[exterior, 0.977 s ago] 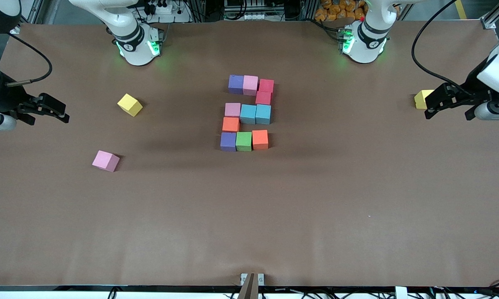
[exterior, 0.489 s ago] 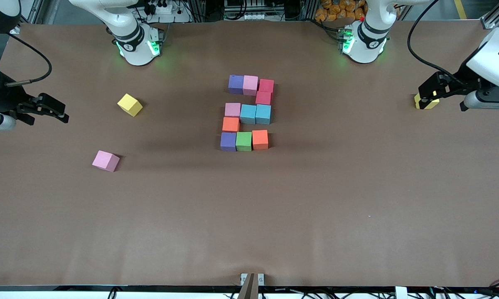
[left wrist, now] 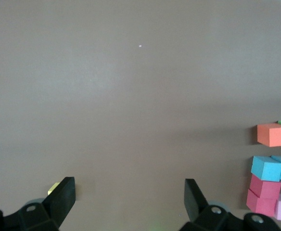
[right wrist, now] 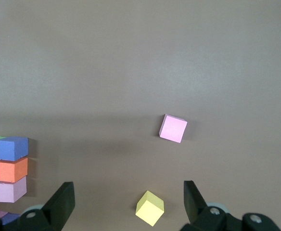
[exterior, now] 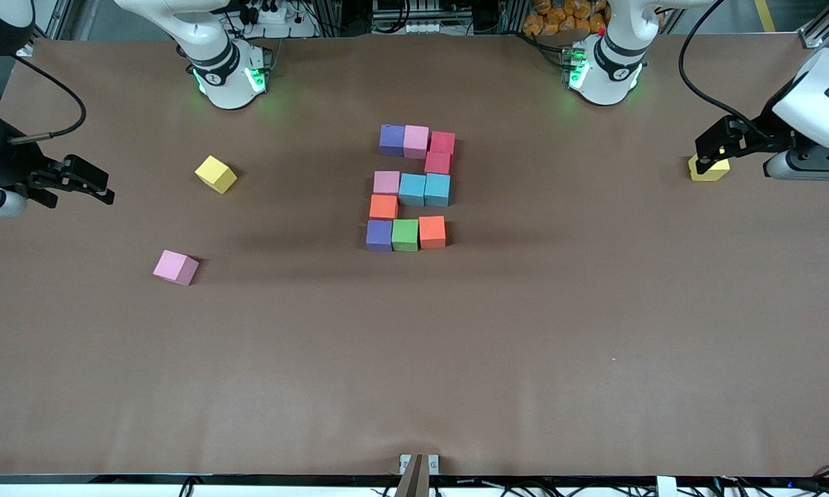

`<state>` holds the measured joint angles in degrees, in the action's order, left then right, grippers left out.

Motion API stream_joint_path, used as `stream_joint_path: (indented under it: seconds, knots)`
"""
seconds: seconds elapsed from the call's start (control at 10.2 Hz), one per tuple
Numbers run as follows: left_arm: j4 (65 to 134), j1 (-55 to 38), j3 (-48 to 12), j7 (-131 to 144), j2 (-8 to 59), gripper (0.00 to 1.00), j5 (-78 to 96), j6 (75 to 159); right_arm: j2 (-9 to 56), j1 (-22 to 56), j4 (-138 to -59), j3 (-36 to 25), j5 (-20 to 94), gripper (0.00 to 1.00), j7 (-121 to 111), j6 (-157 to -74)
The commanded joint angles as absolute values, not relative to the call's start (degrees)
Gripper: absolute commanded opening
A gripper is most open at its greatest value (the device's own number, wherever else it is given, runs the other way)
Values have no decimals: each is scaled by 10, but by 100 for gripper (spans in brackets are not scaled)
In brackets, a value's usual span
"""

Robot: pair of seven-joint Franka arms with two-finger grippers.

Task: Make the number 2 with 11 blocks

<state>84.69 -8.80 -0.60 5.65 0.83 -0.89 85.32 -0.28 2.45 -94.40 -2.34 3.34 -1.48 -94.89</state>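
The number 2 [exterior: 411, 188] is lying mid-surface while the left gripper [exterior: 709, 153] and right gripper [exterior: 86, 185] are being held spread at the ends.

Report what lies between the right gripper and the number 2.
A yellow cube lies on the table roughly between the open right gripper and the number 2. The loose pink cube sits nearer the front camera, off that line.

yellow cube [exterior: 708, 169] — partly hidden, left gripper [exterior: 712, 146]
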Motion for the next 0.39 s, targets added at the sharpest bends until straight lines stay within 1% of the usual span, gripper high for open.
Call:
stream_joint_path:
  seconds: [0.0,0.29]
  knots:
    - [852,-93,-2,47,1,100,-11,844,-9,20,-950,-21,25,100,-19,-948]
    - [853,-92,-2,44,7,100,-11,844,-9,20,-950,-21,25,100,-19,-949]
